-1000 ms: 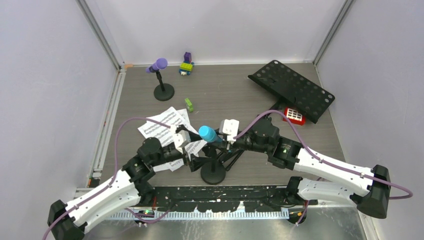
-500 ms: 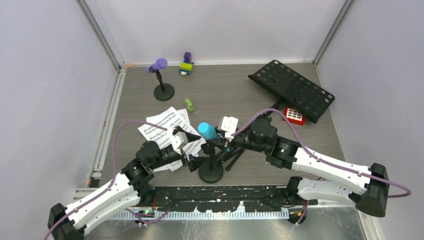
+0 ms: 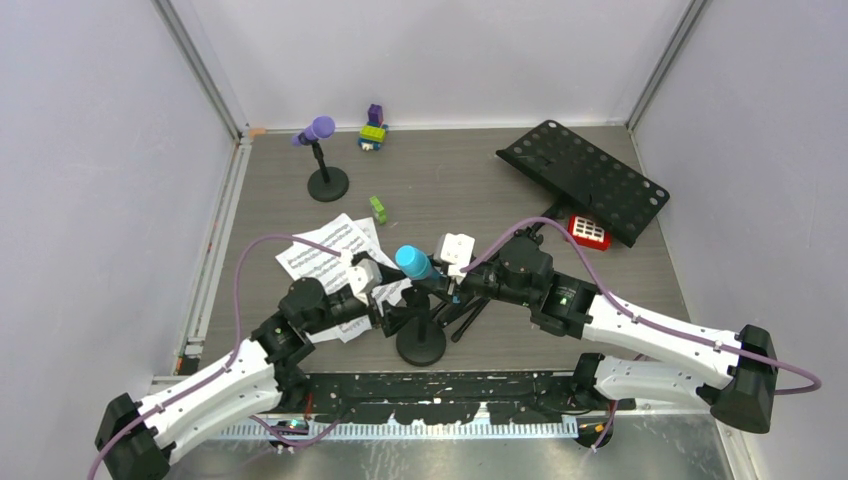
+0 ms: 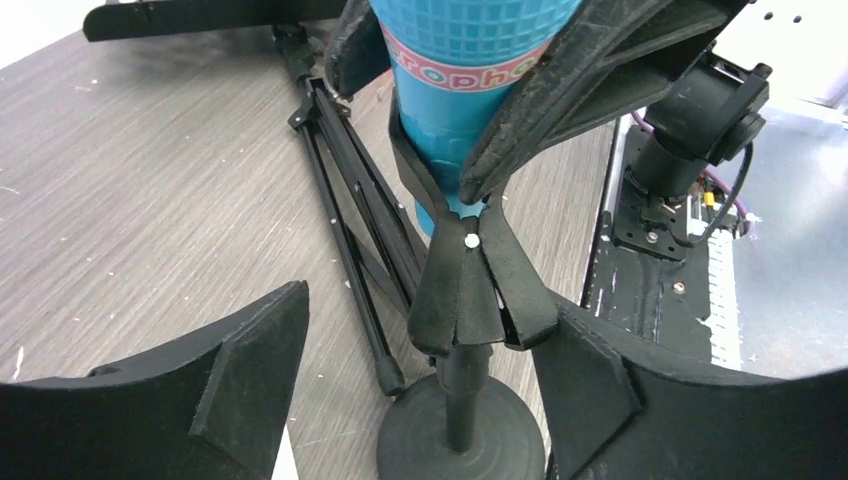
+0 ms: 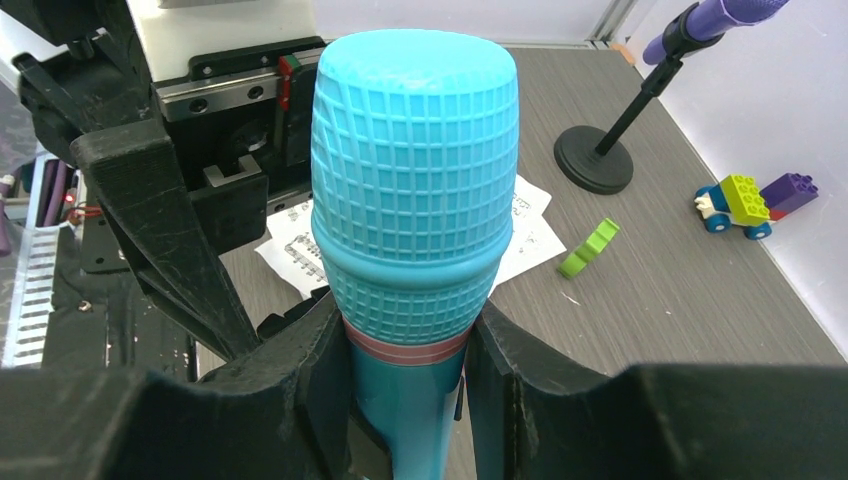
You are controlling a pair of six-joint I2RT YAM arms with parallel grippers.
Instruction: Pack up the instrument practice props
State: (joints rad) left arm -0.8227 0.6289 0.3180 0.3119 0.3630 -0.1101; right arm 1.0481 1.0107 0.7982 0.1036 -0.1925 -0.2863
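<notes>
— What does the overhead view give you?
— The near mic holder [image 3: 421, 345] stands at the front of the tabletop [image 3: 450, 180], with the cyan microphone [image 3: 413, 263] leaning out of its top. The right claw [image 3: 438, 285] reaches in from the holder's right and pinches the microphone; the left claw [image 3: 388, 318] sits just left of the holder's stem.
— And the other props?
— The sheet-music pages [image 3: 322, 252] lie just behind and left of that holder, partly under the left arm; the folded tripod legs [image 3: 466, 318] lie just to its right. The black music rack [image 3: 583, 180] lies well off to its back right, with a small red block [image 3: 589, 231] at the rack's near edge. The purple microphone [image 3: 318, 129] sits on the far mic holder [image 3: 328, 184], well behind and to the left. A green brick [image 3: 378, 208] lies between the two holders; a toy-brick cluster [image 3: 372, 132] sits by the back wall.
— The left wrist camera?
— The left claw is spread wide; its fingers [image 4: 250, 370] stand on either side of the holder's clip [image 4: 470, 290]. There is a clear gap on one side; whether the other finger touches, I cannot tell. The microphone's lower end sits in that clip; the right claw's fingers bear on it above.
— The right wrist camera?
— The right claw's fingers are pressed on both sides of the microphone's handle, just under its gridded head.
</notes>
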